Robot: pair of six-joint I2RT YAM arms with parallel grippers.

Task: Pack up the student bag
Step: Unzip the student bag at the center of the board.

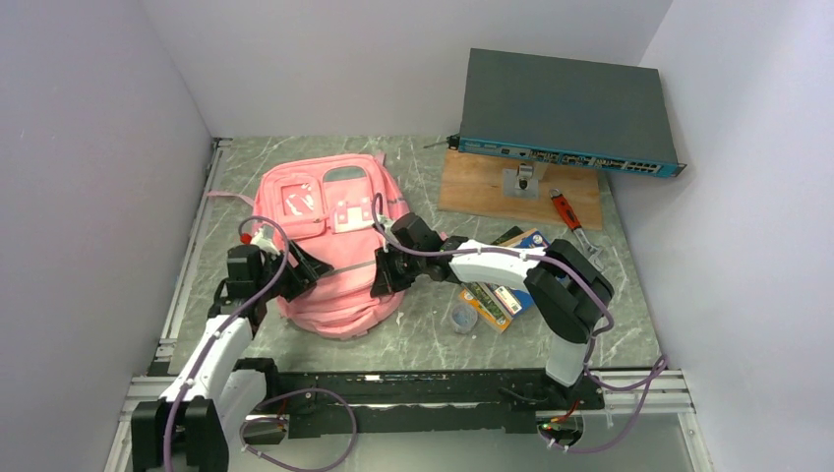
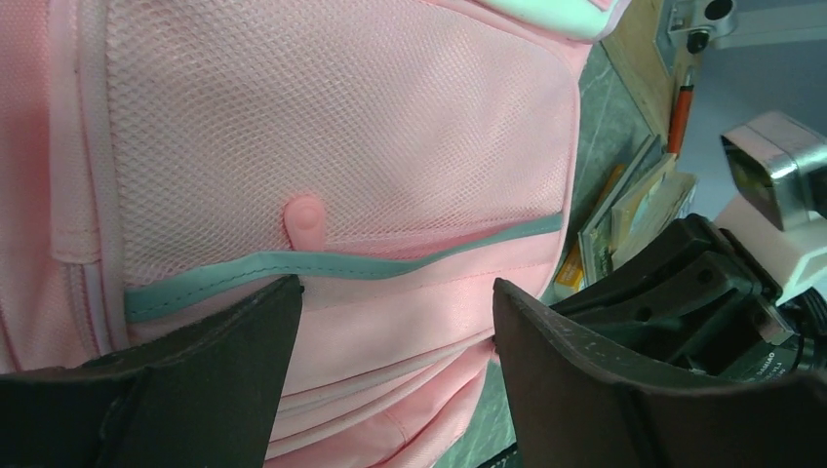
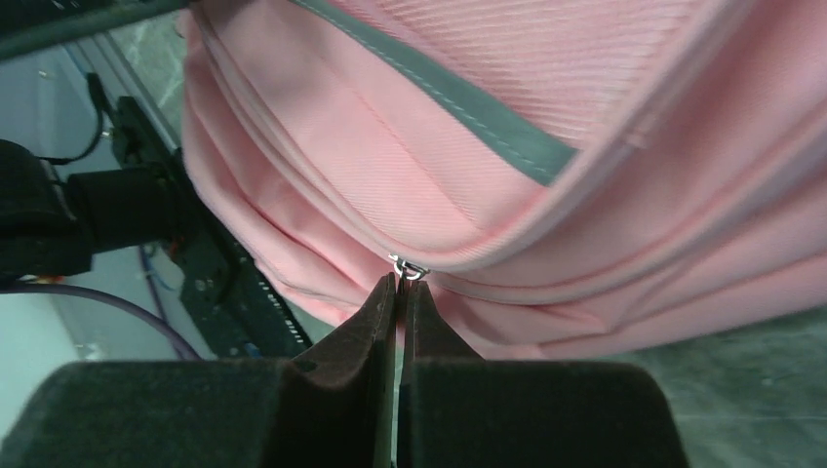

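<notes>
The student bag (image 1: 329,246), a soft pink backpack with grey-trimmed pockets, lies flat on the marble-patterned table. My left gripper (image 1: 305,267) is at its lower left side. In the left wrist view that gripper (image 2: 395,288) stands open, its fingers straddling the pink fabric (image 2: 341,127) just below the grey-trimmed mesh pocket. My right gripper (image 1: 382,280) is at the bag's lower right edge. In the right wrist view this gripper (image 3: 402,283) is shut on the small metal zipper pull (image 3: 407,267) of the bag (image 3: 488,146), and the zipper line looks closed on both sides of it.
A stack of books (image 1: 502,295) and a tape roll (image 1: 460,317) lie right of the bag, under the right arm. A wooden board (image 1: 482,182), a red-handled tool (image 1: 565,209) and a propped-up network switch (image 1: 565,113) stand at the back right. Walls close in on both sides.
</notes>
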